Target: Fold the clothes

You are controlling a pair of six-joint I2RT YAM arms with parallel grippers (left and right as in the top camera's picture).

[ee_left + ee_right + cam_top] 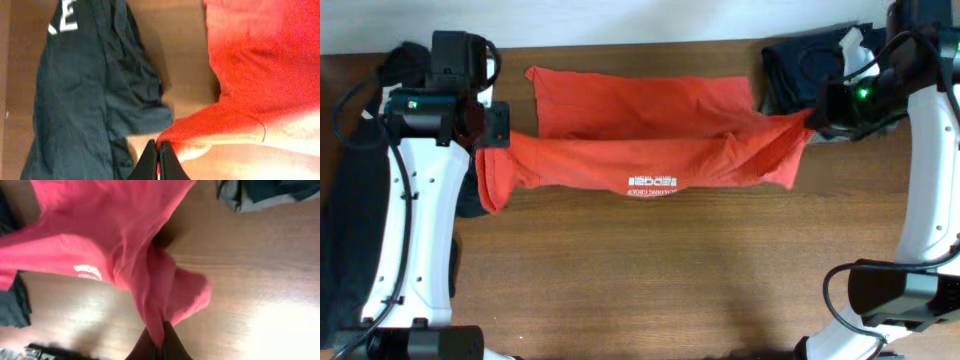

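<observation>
**Two claws stretch the shirt into a straight band**

Both claws are pinched tight on cloth, one at each end of the orange-red T-shirt. The left claw has its fingers pressed together on a bunched corner at the shirt's left end. The right claw grips a gathered tuck at the right end in the same way, with cloth fanning out from its tips.

The shirt lies across the far middle of the bench. Its far part rests flat on the wood. The near part is pulled into a long band between the two claws and overlaps the flat part. The white lettering sits on the near edge of that band, about midway along it.

Gripping opposite ends at once looks deliberate. Tension between the two grips draws the band's long edge straight, so the crease should fall in one clean line and not wander. The left end droops in a loose loop just below its claw, and the right end bunches near its grip, so the pull is not even across the width.

A dark garment lies on the bench just beside the left grip, and a dark pile sits near the right one. Both are low enough to be cleared if the claws sweep outward. As I judge it, the fold is partly made and the band is not yet laid down.
</observation>
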